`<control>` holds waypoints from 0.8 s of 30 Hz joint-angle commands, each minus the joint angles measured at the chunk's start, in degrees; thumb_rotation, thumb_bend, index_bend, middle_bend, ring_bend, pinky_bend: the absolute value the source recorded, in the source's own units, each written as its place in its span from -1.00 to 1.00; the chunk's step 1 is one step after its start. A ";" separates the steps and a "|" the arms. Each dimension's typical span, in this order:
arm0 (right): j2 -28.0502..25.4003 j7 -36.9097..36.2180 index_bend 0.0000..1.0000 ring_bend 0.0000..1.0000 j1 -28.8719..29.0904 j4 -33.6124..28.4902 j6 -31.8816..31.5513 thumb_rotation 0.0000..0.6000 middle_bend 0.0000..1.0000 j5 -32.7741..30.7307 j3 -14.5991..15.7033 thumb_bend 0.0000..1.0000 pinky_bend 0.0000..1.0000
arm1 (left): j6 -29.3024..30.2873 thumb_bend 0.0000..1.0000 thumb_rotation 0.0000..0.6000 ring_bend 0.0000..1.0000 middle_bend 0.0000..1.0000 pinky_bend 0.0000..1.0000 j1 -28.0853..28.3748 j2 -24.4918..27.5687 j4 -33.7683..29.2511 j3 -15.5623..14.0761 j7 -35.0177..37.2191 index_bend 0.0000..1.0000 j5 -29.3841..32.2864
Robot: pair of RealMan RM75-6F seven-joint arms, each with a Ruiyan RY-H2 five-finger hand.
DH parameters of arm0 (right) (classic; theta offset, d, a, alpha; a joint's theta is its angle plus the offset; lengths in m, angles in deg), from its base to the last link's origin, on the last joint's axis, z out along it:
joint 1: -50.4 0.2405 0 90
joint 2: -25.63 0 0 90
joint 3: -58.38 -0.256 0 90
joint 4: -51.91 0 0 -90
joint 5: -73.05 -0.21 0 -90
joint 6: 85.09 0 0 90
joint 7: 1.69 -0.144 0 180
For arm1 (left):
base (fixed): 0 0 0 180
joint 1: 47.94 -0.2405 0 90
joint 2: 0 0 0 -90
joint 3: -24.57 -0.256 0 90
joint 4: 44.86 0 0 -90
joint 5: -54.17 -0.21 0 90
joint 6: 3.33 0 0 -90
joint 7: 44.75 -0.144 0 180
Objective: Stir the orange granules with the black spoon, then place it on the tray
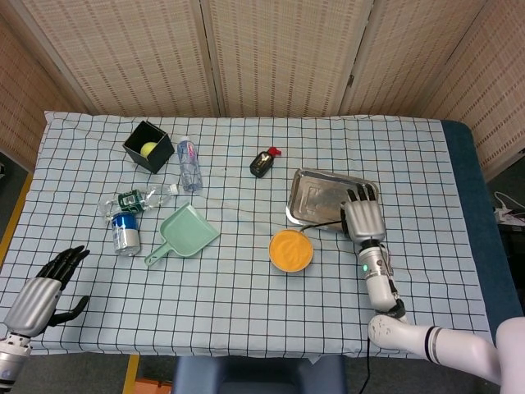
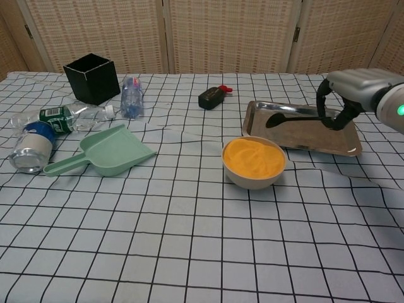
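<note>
Now right hand [image 2: 351, 95] grips thin black spoon [image 2: 291, 117] over shiny metal tray [image 2: 328, 144]; grainy orange granules [image 2: 254, 158] heaped. Left hand [image 1: 43, 286] open, partly cut off.

In the chest view, the right hand [image 2: 353, 95] is cut off by the frame edge at 3 o'clock; the wrist and arm lie outside it. The black spoon [image 2: 297, 117] handle end is hidden inside the curled fingers [image 2: 331, 113]. In the head view, the spoon is a thin dark line, too small to resolve. The left hand [image 1: 45, 287], at 8 o'clock, has its forearm cut off at the bottom edge. The object in the black box [image 1: 148, 146] is a yellow-green ball.
</note>
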 commanded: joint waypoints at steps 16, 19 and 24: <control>7.17 6.72 1.00 -1.00 8.26 20.75 2.18 1.00 -0.63 -16.31 -2.69 0.85 -1.00 | 0.58 -0.23 1.00 -1.00 -1.00 -0.67 -0.15 0.31 -0.09 -0.27 0.61 -1.00 -0.69; 9.88 8.49 1.00 -1.00 9.27 26.06 3.78 1.00 -0.64 -15.96 -1.75 0.85 -1.00 | 0.53 -0.23 1.00 -1.00 -1.00 -0.67 -0.11 0.32 -0.04 -0.25 0.67 -1.00 -0.67; 14.28 8.47 0.93 -1.00 9.52 32.79 7.10 1.00 -0.64 -15.64 -1.38 0.85 -1.00 | 0.14 -0.23 1.00 -1.00 -1.00 -0.67 0.03 0.33 0.03 -0.31 0.92 -1.00 -0.53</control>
